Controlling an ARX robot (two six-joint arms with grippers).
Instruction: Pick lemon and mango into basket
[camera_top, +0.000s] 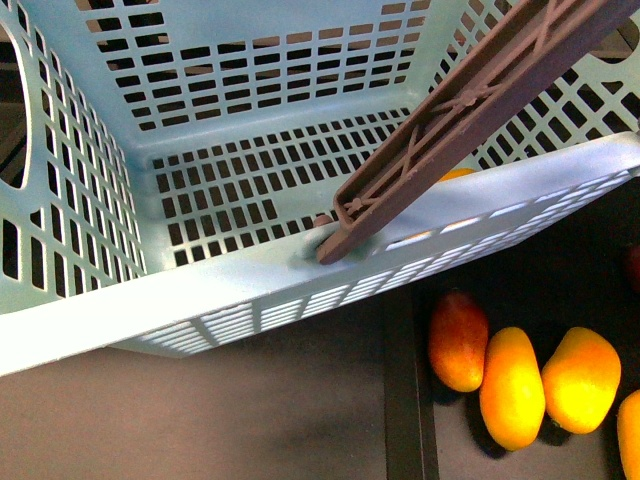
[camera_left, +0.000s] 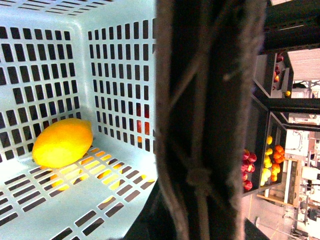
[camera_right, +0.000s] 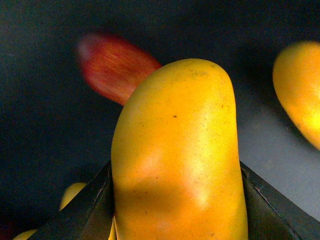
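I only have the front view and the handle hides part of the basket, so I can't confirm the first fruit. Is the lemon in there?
Observer: Yes. The left wrist view shows the lemon lying on the floor of the basket, against a slotted wall.
Operator: And the right arm? I can't see it at all.
Observer: In the right wrist view, the right gripper is closed around a yellow-orange mango, touching both its sides.
Operator: What's next to that one?
Observer: A red-blushed mango shows blurred just behind it. I can't tell whether the gripped one is off the surface.
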